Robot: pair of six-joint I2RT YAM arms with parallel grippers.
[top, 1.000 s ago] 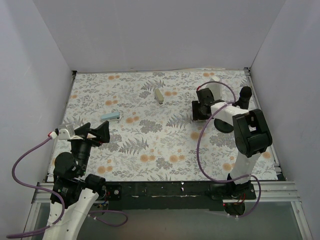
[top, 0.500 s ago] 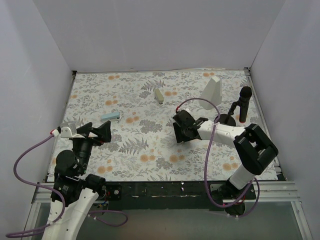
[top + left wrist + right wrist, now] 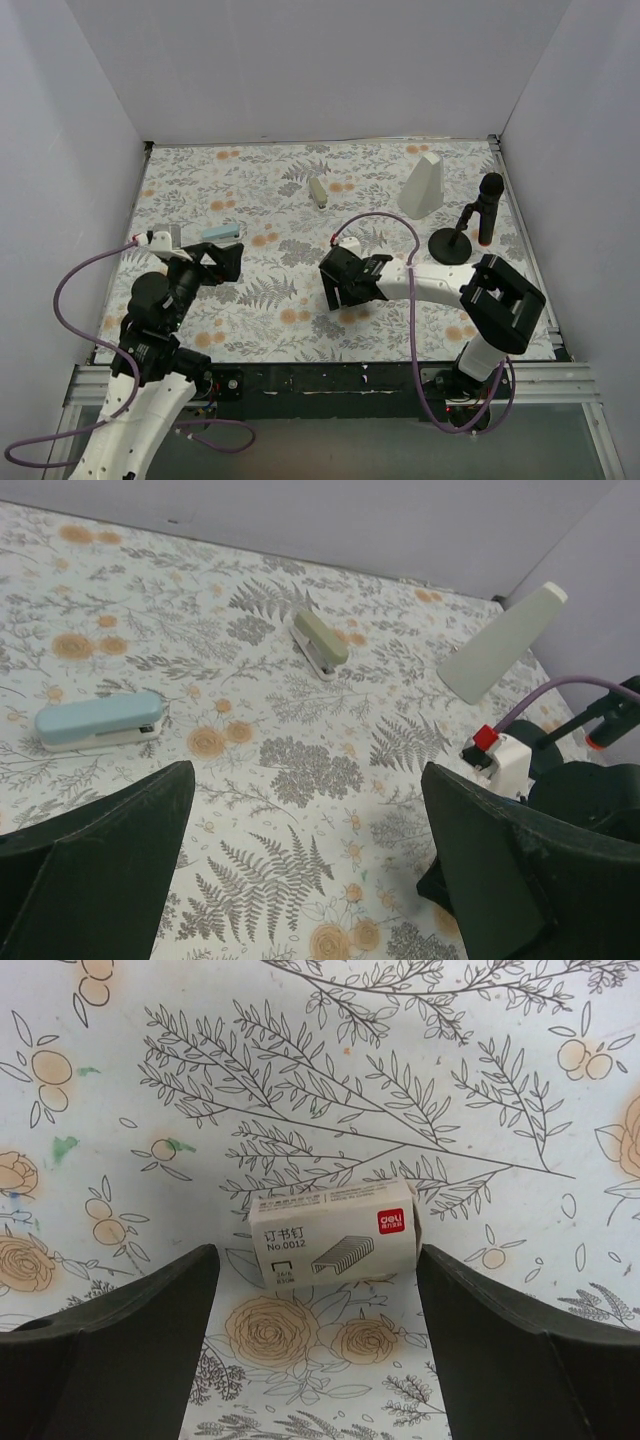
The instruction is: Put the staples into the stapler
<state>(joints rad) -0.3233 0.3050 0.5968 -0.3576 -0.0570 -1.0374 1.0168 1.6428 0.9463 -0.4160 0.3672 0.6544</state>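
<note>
The right gripper (image 3: 315,1255) hangs low over the middle of the floral mat (image 3: 290,300), its fingers spread to either side of the staple box (image 3: 335,1245). The box lies flat between them with its printed label up, and bare mat shows on its left end. The light blue stapler (image 3: 221,232) lies closed toward the left edge, just beyond the left gripper (image 3: 308,780), whose fingers are spread wide with nothing between them. The olive stapler (image 3: 318,190) sits farther back. The white wedge block (image 3: 423,185) and the black microphone (image 3: 487,205) crowd the far right corner. There is open mat between the two arms.
</note>
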